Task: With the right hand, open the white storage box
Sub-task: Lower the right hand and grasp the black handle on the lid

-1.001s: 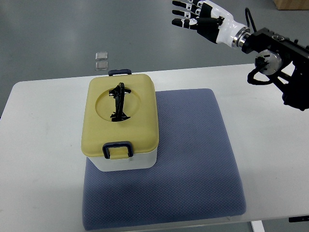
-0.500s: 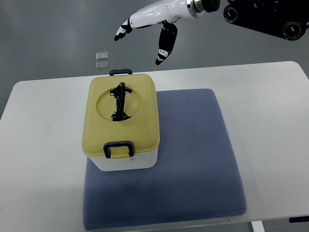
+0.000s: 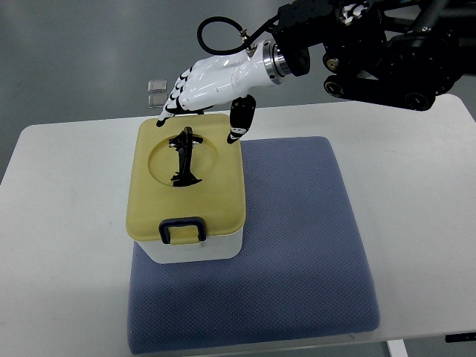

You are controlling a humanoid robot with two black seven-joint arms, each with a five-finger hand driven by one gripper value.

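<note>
Right hand (image 3: pixel 204 93) hovers spread over closed white storage box (image 3: pixel 186 186).

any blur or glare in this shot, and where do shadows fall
Top view: sharp throughout, no motion blur on the right hand; soft even lighting, only a mild sheen on the yellow lid; a faint shadow lies on the blue mat in front of the storage box.

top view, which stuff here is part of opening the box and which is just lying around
Part of the job:
- white storage box with yellow lid
- dark front latch
- black handle in the lid's recess
- right hand, over the box's far end

Just lying about:
- blue mat under the box
- white table
- two small clear squares on the floor beyond the table
</note>
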